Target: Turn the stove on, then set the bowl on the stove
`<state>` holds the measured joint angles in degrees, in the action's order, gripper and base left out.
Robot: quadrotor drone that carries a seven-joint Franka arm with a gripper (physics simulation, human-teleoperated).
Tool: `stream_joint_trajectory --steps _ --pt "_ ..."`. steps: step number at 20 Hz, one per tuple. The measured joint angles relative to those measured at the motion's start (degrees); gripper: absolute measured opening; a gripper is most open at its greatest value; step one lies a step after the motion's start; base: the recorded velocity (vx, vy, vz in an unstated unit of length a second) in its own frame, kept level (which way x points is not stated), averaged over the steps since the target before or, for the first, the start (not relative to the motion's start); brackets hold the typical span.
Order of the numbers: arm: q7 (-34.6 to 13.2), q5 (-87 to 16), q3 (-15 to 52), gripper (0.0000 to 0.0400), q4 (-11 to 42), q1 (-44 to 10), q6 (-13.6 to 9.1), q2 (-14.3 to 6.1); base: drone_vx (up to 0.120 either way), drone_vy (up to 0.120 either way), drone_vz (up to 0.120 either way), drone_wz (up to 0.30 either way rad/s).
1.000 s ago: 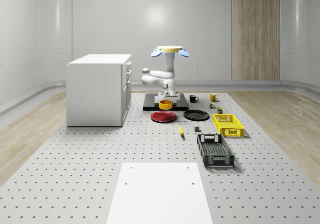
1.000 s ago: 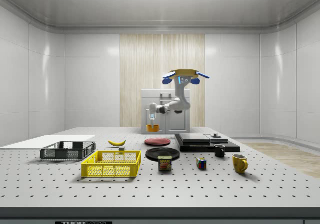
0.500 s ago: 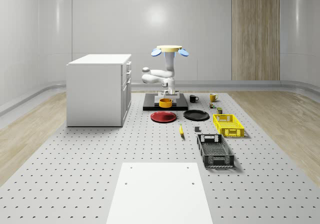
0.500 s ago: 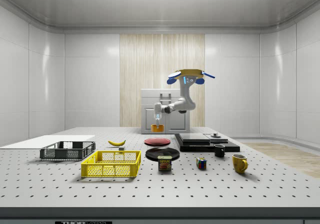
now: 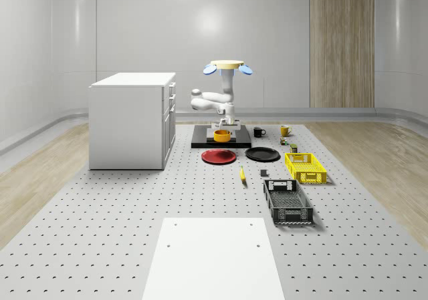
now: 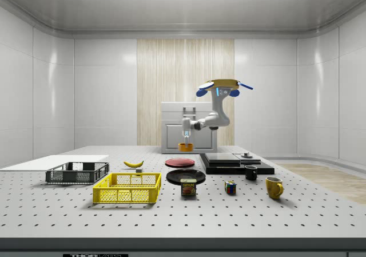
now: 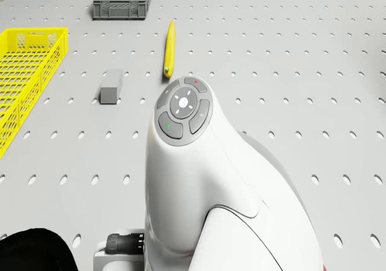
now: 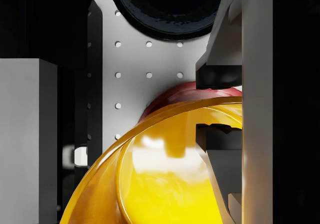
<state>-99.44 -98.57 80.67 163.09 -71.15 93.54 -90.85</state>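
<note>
Gripper [image 8: 220, 107] clamped on rim of bowl [image 8: 165, 174], one finger inside, one outside; bowl glossy orange-yellow, held upright in air just short of near edge of black stove [image 5: 200, 141]. Drone [image 6: 224, 86] hovers above stove, w/ red plate [image 5: 219, 156] just beside stove.

Two round flat plates are counted, one red [image 5: 219, 156] and one black [image 5: 262, 154]; two mesh crates, yellow [image 5: 305, 167] and dark grey [image 5: 287, 202]; two mugs, black [image 5: 259, 132] and yellow [image 5: 285, 130].
</note>
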Motion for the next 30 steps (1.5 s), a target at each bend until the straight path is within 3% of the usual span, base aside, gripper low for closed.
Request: stream_joint_trajectory --steps 30 --pt "-0.02 0.05 0.01 0.0100 0.00 -0.02 0.11 -0.12 -0.120 -0.007 0.000 0.000"
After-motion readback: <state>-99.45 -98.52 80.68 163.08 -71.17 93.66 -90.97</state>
